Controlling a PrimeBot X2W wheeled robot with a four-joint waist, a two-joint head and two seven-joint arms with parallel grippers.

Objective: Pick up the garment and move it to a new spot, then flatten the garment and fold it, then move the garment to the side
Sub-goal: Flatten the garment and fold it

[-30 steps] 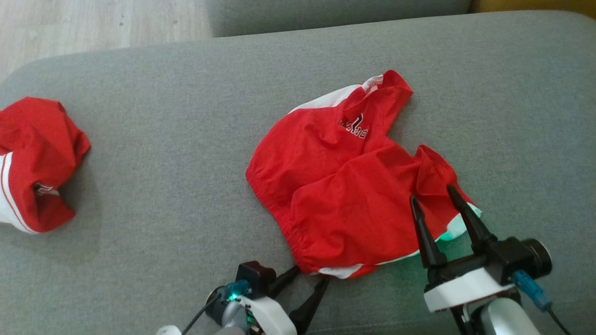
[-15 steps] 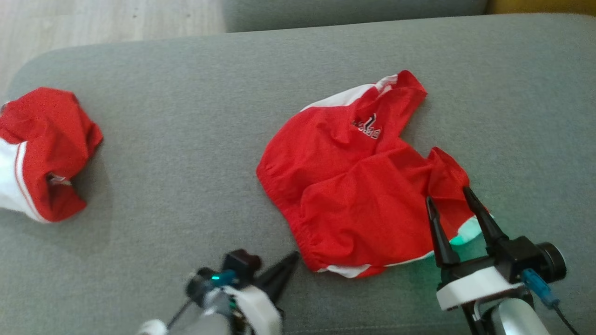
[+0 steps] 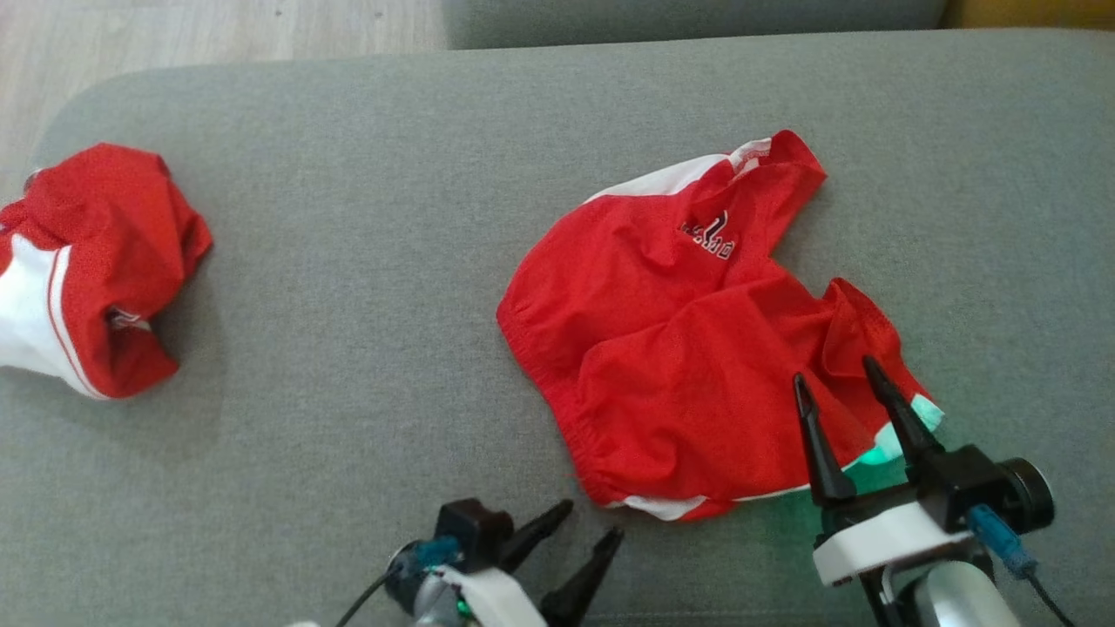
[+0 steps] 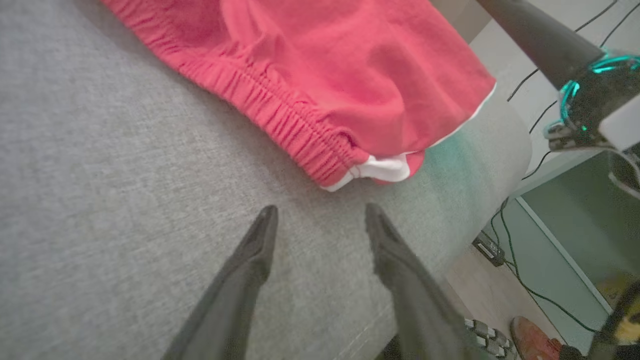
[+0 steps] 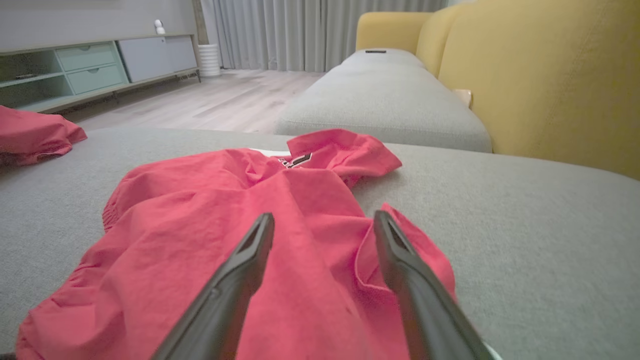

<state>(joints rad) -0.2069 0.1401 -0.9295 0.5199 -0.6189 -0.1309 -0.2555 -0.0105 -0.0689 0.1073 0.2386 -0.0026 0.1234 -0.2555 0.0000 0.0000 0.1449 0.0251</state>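
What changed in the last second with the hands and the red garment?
The left hand snapped shut, then reopened just short of the red garment's waistband corner, taking nothing. The head camera shifted. The right hand stays open over the garment, which lies as before.

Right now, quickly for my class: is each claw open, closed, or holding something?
Left claw: open, empty, beside the shorts.
Right claw: open, empty, over the shorts.

Soft even light, faint shadows; near fingers (image 4: 240, 285) blurred, perhaps defocused.
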